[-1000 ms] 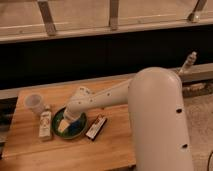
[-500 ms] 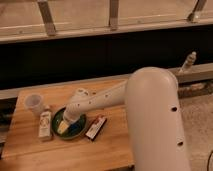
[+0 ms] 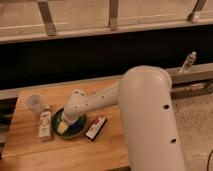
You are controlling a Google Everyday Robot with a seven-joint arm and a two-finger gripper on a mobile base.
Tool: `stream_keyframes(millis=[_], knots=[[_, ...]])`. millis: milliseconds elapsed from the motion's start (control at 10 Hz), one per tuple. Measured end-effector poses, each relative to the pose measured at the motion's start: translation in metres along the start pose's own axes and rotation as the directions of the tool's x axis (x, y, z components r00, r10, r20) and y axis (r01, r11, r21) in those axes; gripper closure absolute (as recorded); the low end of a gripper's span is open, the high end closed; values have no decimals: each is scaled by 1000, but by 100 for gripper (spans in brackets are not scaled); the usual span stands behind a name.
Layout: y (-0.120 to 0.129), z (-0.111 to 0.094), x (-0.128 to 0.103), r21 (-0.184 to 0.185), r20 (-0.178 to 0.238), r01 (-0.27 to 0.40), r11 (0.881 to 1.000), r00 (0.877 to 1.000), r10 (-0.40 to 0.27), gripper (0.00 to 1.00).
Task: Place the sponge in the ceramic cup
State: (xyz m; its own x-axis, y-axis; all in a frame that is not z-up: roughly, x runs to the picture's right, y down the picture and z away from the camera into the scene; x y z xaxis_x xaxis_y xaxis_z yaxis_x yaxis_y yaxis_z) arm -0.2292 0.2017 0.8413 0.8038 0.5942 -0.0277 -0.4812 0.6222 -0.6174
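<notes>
Arm pose barely changed over the last second. The hand (image 3: 68, 118) stays low over the round green plate (image 3: 76, 132) on the wooden desk (image 3: 30, 150). Spread or pinching: cannot tell. Likely working a grasp there.

Blue sponge not visible, possibly hidden under the hand.

Small white ceramic cup (image 3: 33, 102) stands apart to the left, no blue showing in it.

Plate also holds a yellowish piece (image 3: 62, 128).

1. The white arm (image 3: 147, 120) fills the right foreground as a thick upright link; its rounded top bends to the left.
2. A slimmer forearm (image 3: 97, 101) stretches left and slightly down; the wrist (image 3: 75, 97) turns downward.
3. The gripper (image 3: 66, 121) hangs below the wrist, low at centre-left of the view, pointing down.
</notes>
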Motion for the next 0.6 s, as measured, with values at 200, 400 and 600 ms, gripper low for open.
stream_keyframes(millis=[200,400,600], knots=[[4,0,-3,31,-8,17,999,1000,-17,62],[4,-3,-2,35,-3,17,999,1000,-17,82],[1,-11,-3,49,14,15,999,1000,-16,98]])
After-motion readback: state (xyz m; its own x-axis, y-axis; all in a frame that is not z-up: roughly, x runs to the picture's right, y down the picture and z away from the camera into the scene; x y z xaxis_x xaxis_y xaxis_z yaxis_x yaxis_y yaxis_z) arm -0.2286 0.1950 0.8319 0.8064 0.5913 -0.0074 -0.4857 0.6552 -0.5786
